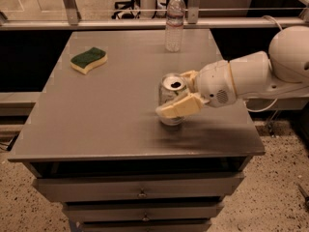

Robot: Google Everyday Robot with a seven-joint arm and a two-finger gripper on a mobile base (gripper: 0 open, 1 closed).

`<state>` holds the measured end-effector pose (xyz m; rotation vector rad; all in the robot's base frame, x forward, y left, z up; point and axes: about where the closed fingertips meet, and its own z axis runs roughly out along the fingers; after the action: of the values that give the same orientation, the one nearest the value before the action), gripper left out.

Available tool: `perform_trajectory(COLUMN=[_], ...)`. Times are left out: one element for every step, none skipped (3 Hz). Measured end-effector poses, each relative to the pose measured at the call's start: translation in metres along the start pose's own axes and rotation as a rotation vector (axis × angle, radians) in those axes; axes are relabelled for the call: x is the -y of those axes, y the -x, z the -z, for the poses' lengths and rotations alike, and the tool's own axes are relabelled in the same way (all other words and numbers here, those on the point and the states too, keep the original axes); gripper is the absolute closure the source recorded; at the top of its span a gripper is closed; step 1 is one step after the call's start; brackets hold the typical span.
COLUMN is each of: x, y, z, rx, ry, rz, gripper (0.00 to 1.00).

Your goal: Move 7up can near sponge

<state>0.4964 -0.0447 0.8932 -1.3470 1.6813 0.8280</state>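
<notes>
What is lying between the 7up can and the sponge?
Only bare table from 7up can to sponge, in the camera view. The gripper clasps the can.

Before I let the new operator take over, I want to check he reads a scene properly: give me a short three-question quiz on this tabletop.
1. Fill in: the water bottle stands at the table's ___ edge.
2. True or false: the sponge touches the 7up can.
3. The gripper, mid-table towards the right, has its fingers closed around: A the water bottle, B the 7up can, C the sponge.
Key: 1 far; 2 false, they lie well apart; 3 B.
</notes>
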Motion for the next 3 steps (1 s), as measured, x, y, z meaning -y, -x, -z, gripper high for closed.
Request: perform_trajectory(x=[0.028, 0.028, 0.041], y=[0.031, 0.031, 0.038], z=[0.051, 0.051, 0.025], rx=[0.003, 0.003, 0.010], ry=[-0.112, -0.112, -0.100], rz=[0.025, 0.025, 0.053], gripper=[1.00, 1.00, 1.00])
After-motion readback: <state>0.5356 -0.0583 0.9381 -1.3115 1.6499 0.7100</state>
